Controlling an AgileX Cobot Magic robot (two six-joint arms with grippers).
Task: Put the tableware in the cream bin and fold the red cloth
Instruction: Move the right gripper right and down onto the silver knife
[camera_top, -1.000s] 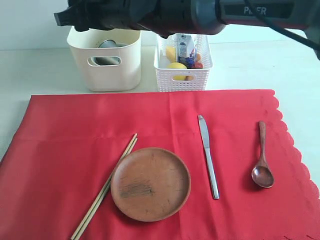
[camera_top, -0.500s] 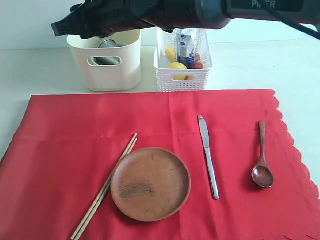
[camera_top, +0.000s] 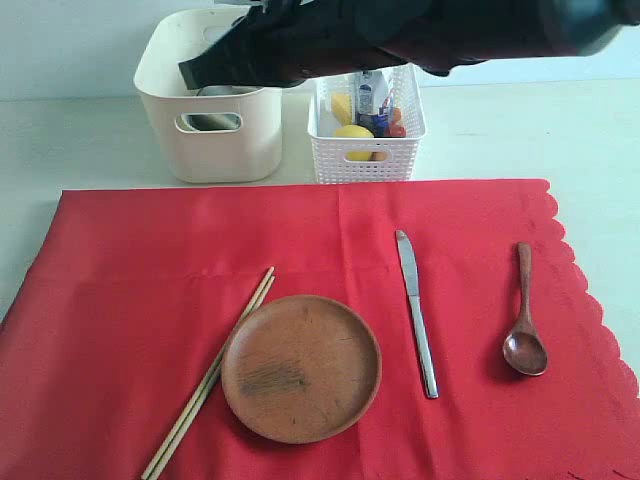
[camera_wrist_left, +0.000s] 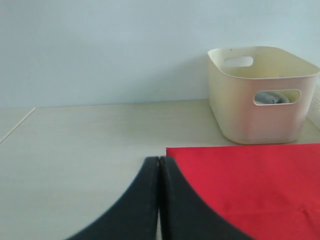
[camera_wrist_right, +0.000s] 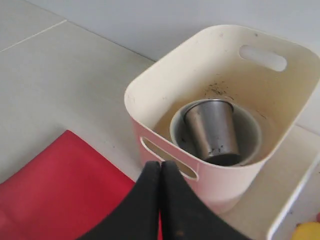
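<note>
Right claw (camera_wrist_right: 160, 164) now closed, its tip no longer beside the cream bin (camera_top: 215, 150) but above it.

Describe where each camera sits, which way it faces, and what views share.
Exterior: raised, looking down across the red cloth toward the cream bin; the right arm crosses the top.
Left wrist: low over the table, facing the bin's side over a cloth corner; shut left gripper shows.
Right wrist: above the bin, looking in at the steel cup in the pale bowl; shut right gripper shows.
All three share bin and cloth.
</note>
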